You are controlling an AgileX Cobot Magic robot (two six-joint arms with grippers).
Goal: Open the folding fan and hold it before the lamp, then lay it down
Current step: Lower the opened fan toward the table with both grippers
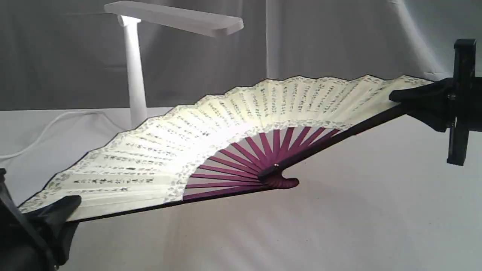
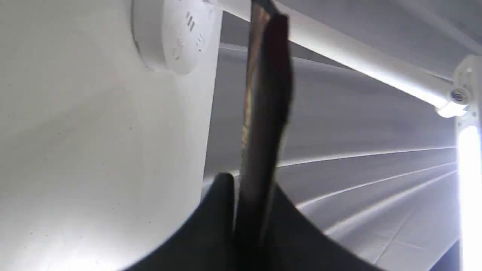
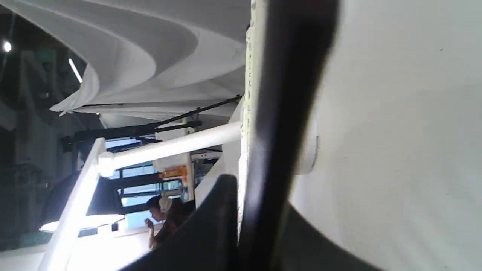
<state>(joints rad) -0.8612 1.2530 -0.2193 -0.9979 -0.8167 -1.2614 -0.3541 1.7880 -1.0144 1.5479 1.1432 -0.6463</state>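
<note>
Surface: table (image 1: 339,226) under a white cloth, with a grey-white draped backdrop (image 1: 320,37) behind it.

Count: 1 folding fan (image 1: 211,128), 1 lamp (image 1: 133,75), 2 grippers.

Lamp: stands at the back left. The post is upright and the flat bar head (image 1: 177,17) reaches right. It is lit, with a glow under the head. A white cord (image 1: 45,131) trails off to the left across the cloth. The round base (image 2: 173,34) shows in the left wrist view.

Fan: fully spread, lettered side toward the exterior camera, in front of the lamp and covering the lower part of the post. It is tilted, with the right end high and the left end low. The maroon ribs (image 1: 241,162) meet at the pivot (image 1: 276,165), which is in the air above the cloth.

Left gripper (image 1: 69,216): jaws are nearly closed and pinch the low left end of the fan at its guard, one finger above the leaf and one below. In the left wrist view the dark guard (image 2: 267,113) runs edge-on out of the narrow slot between the fingers.

Right gripper (image 1: 403,103): jaws are nearly closed and clamp the high right end of the fan over the other guard. The right wrist view shows that guard (image 3: 290,113) seated between the fingers, with the leaf edge beside it.

Each gripper holds only the fan. The two are well apart, one at either end of the fan.
</note>
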